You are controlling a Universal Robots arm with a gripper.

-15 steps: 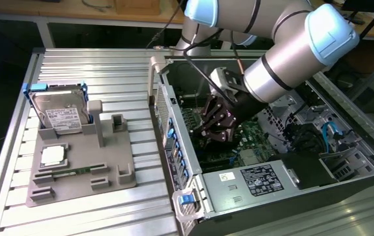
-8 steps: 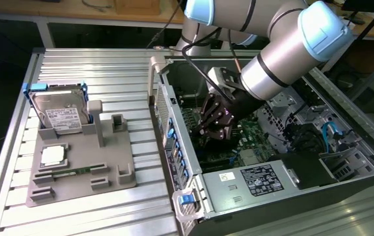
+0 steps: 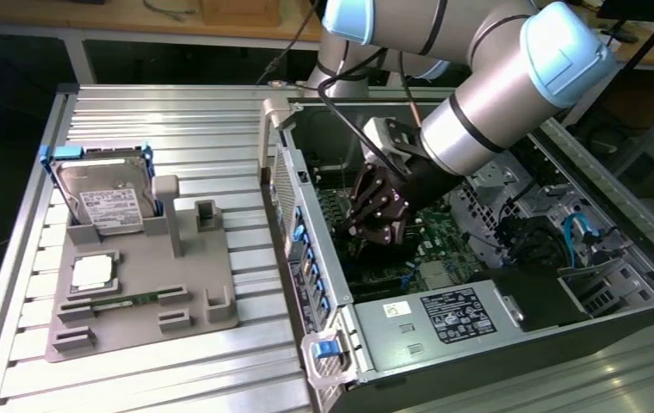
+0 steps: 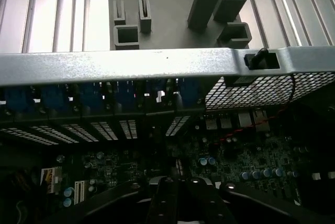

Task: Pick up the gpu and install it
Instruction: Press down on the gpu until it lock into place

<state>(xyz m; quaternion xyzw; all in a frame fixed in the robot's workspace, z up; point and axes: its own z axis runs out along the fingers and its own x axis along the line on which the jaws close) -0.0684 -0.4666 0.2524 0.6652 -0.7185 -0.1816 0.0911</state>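
One arm angles down into the computer case, jaws closed above the motherboard.

A silver hard drive in a blue frame stands on a grey holder tray, beside the open computer case.
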